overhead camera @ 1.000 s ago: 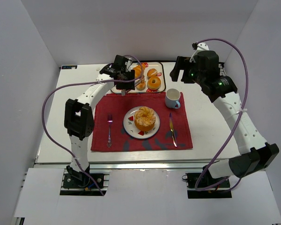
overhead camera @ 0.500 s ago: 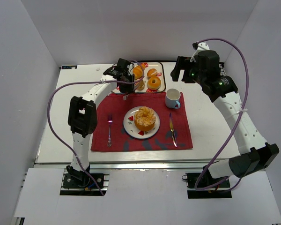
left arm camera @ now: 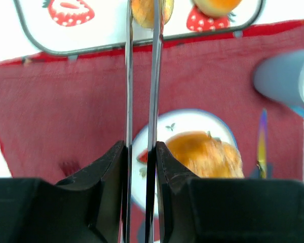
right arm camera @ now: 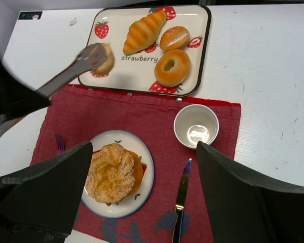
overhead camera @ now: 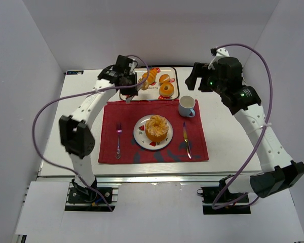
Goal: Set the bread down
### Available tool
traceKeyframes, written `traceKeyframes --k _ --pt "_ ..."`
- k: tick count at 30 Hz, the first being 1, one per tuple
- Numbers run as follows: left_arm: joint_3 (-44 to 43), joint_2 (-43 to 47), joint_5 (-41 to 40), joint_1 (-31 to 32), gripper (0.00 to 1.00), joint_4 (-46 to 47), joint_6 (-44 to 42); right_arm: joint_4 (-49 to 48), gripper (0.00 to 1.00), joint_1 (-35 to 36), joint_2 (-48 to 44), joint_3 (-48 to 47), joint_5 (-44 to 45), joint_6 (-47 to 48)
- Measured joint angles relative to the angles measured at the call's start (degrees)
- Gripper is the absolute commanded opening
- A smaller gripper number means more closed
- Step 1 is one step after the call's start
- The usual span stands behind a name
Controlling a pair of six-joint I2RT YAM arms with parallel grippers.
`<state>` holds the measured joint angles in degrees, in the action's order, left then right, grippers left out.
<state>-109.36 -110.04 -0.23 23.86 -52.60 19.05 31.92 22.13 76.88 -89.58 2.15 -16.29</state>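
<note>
Right wrist view: the long thin tongs in the left gripper are clamped on the small round bun (right arm camera: 107, 59), which is held at the near left corner of the strawberry tray (right arm camera: 137, 76), near the croissant (right arm camera: 144, 31); whether it is lifted cannot be told. The ring-shaped loaf (right arm camera: 111, 173) is set on the plate (right arm camera: 147, 169) on the red placemat (right arm camera: 142, 116). The right gripper (right arm camera: 144, 149) is spread wide, holding nothing

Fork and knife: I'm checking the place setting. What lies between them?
The plate holding the ring loaf; the top view shows it.
</note>
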Motion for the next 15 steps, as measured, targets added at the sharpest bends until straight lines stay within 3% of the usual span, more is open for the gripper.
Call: traceKeyframes --k 8,15 --pt "24.20 30.69 2.40 -0.11 0.32 -2.97 4.55 -1.03 0.89 0.00 -5.70 4.96 -0.96 -0.07" --pt "35.69 38.69 5.35 0.02 0.32 -4.02 7.65 -1.68 0.89 0.00 -7.10 5.81 -1.09 -0.63"
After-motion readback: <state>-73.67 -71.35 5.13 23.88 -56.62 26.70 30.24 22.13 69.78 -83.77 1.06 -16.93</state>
